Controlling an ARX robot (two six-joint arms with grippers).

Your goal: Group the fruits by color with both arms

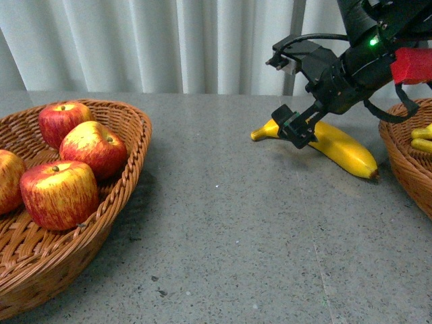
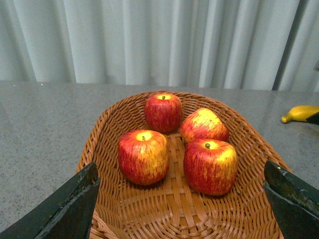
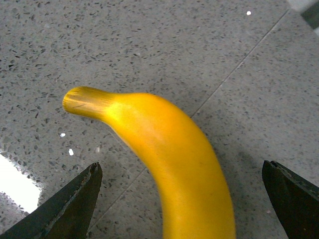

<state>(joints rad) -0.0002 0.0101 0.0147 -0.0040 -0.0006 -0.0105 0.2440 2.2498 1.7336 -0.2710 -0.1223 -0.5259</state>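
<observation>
**Right claw spread over banana**

Front view: right claw [image 1: 295, 126] spread above the banana [image 1: 337, 145] lying upper right on the desk [image 1: 229, 223] (apples [image 1: 74, 165] fill the left basket [image 1: 128, 169]).

Left wrist view: left claw [image 2: 184, 204] spread above four apples.

Right wrist view: fingers [image 3: 65, 209] flank the banana.

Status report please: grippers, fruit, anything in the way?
Right gripper open over banana on table. Left gripper open above four apples in basket. Nothing blocking.
</observation>
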